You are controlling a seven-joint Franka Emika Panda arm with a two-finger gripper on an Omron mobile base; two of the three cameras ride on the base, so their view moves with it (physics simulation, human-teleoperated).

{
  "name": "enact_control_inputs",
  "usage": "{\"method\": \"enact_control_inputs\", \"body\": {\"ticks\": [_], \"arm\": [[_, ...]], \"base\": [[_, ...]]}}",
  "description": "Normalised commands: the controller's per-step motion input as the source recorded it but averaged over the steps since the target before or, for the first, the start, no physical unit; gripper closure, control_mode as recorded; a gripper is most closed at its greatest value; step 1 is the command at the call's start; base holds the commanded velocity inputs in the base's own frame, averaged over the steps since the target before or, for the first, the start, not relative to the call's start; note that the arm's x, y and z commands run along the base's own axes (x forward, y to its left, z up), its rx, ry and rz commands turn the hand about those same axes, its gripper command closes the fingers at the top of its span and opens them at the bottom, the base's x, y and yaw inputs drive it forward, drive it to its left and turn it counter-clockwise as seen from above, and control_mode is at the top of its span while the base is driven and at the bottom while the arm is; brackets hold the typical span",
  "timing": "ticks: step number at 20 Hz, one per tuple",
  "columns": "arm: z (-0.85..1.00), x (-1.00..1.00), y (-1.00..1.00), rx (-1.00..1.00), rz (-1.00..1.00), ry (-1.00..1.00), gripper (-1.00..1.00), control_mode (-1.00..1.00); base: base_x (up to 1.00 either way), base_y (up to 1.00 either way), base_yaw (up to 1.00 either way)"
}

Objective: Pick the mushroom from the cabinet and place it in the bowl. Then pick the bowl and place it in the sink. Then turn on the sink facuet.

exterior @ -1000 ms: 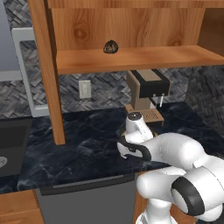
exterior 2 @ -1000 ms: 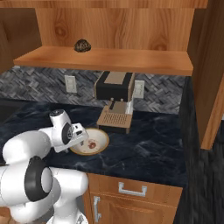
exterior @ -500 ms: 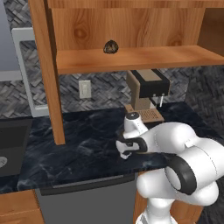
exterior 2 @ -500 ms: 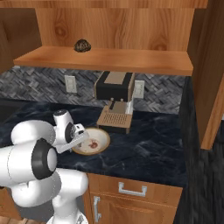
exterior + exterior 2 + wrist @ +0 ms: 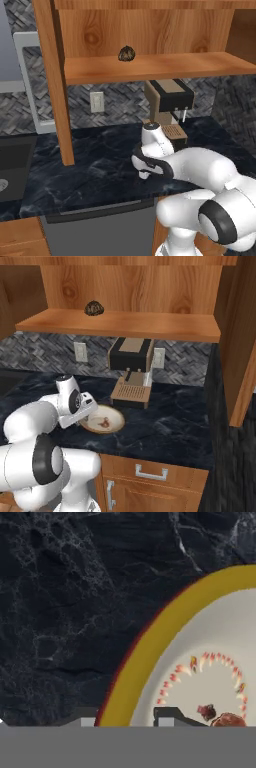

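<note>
The small dark brown mushroom (image 5: 127, 53) (image 5: 93, 308) lies on the open shelf of the wooden cabinet (image 5: 165, 67) (image 5: 125, 323). Below it, the cream bowl (image 5: 107, 421) (image 5: 210, 637) with a tan-orange rim and a red painted pattern inside sits on the dark counter in front of the coffee machine. My gripper (image 5: 86, 419) (image 5: 126, 722) points down at the bowl's left rim. One fingertip (image 5: 87, 722) is outside the rim, the other inside, both pressed against it. A corner of the black sink (image 5: 10, 170) shows at the far left. The sink facuet is out of view.
A brown and black coffee machine (image 5: 170, 100) (image 5: 131, 356) stands against the back wall just behind the bowl. The cabinet's wooden side panel (image 5: 55, 85) comes down to the counter left of my arm. Lower wooden cupboards (image 5: 150, 481) sit under the counter.
The jaws have drawn in from wide open onto the bowl's rim. The arm has shifted a little and the hand has risen slightly. The mushroom has stayed put, but the bowl has tilted, its left side raised a little.
</note>
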Motion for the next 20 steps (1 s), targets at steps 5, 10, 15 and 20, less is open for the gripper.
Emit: {"method": "enact_control_inputs", "body": {"ticks": [5,10,15,20], "arm": [[0.62,-0.97,0.32,0.00,0.14,-0.09,1.00,-1.00],[0.61,-1.00,0.28,-0.05,0.20,-0.15,1.00,-1.00],[0.65,-1.00,0.06,-0.08,0.29,-0.20,1.00,-1.00],[0.98,-0.92,0.00,-0.02,0.29,-0.03,1.00,-1.00]], "base": [[0.00,0.00,0.00],[0.00,0.00,0.00],[0.00,0.00,0.00],[0.00,0.00,0.00]]}}
